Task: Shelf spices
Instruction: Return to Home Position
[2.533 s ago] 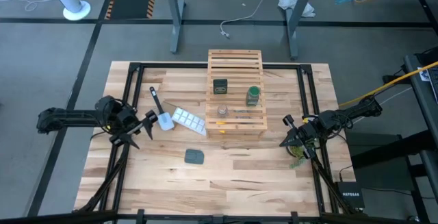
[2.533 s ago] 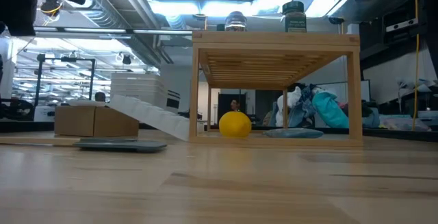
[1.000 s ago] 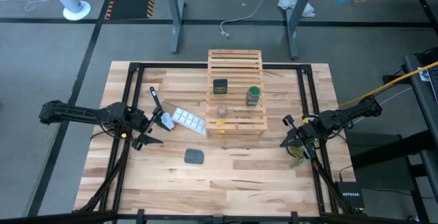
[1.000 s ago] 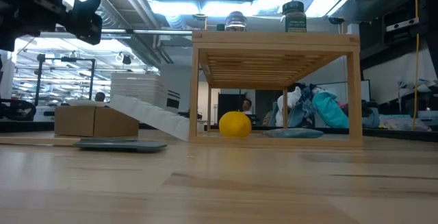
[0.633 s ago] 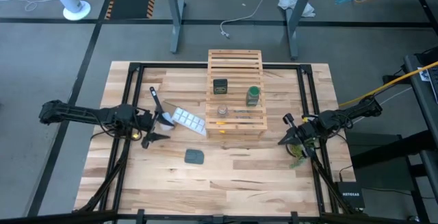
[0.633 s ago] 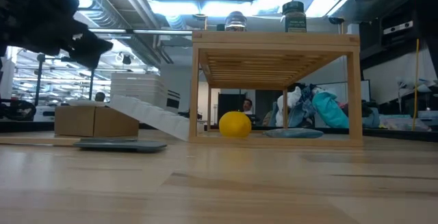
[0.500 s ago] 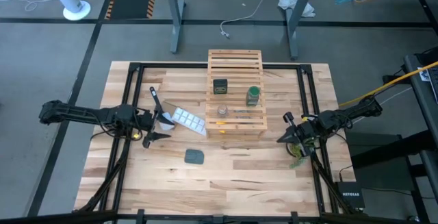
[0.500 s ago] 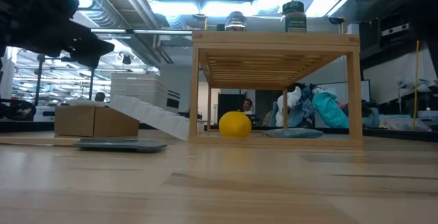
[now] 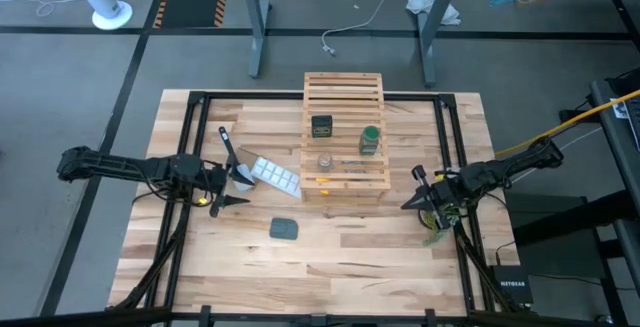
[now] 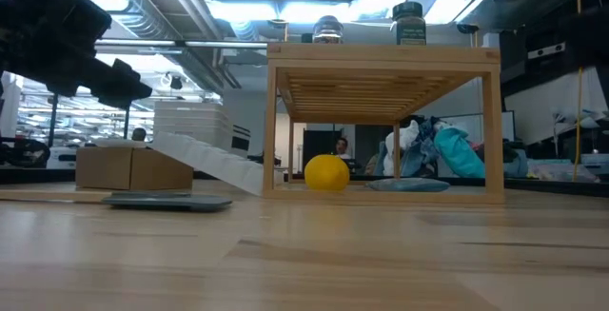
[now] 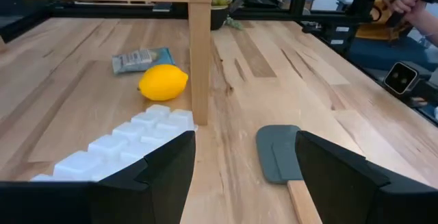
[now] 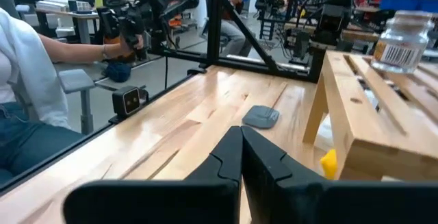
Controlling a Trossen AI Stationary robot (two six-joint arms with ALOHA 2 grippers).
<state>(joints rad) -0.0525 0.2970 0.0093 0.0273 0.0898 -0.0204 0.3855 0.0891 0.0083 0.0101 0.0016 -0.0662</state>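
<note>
Hands first: found left hand (image 9: 227, 192) empty, partly open, shifted inward toward the white tray (image 9: 273, 176); right hand (image 9: 410, 203) pinched closed by the table (image 9: 340, 257) edge; saw three spices (image 9: 370, 139) on the shelf (image 9: 344, 92), judged shelving done

**Loose items on the butcher-block table**

A white ice-cube tray (image 9: 274, 175) lies slantwise on the tabletop (image 9: 340, 257). Just beside its far end lies a dark-handled tool (image 9: 228, 147) with a pale head. Nearer the front edge, apart from the tray, lies a flat grey-green pad (image 9: 284, 228); the left wrist view shows a wooden handle running from it. A yellow lemon (image 11: 163, 83) lies beyond the tray, with a small crumpled packet (image 11: 140, 59) close behind it. A person in a white sleeve (image 12: 27, 66) sits beside the table.
</note>
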